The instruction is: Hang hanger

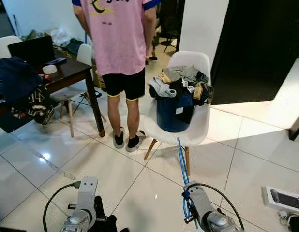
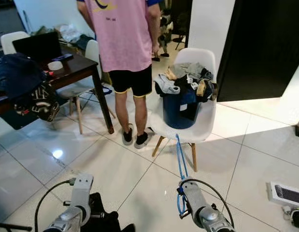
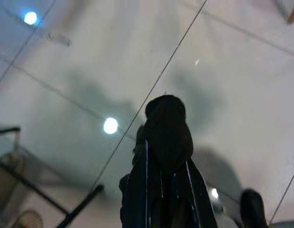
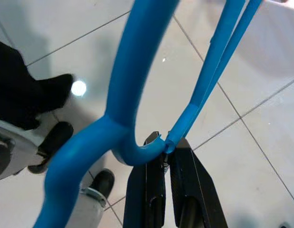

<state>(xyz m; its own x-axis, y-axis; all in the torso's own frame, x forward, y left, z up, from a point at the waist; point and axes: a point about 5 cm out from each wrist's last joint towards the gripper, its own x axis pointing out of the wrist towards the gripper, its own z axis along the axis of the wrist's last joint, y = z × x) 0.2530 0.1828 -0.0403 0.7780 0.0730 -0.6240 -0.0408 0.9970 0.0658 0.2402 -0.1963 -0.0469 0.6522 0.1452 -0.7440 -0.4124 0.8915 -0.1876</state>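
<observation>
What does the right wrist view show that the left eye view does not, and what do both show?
Right wrist view: the right hand closed on the blue hanger at its curved end.

Left eye view: a person, a white chair bearing a blue bin of clothes, a dark table, and the left arm.

Both: the hanger, and the tiled floor.

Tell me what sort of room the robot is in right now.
Probably a home's living or dining area: glossy white floor tiles, a dark wooden table with a laptop, and a white chair holding a blue laundry basket heaped with clothes.
</observation>
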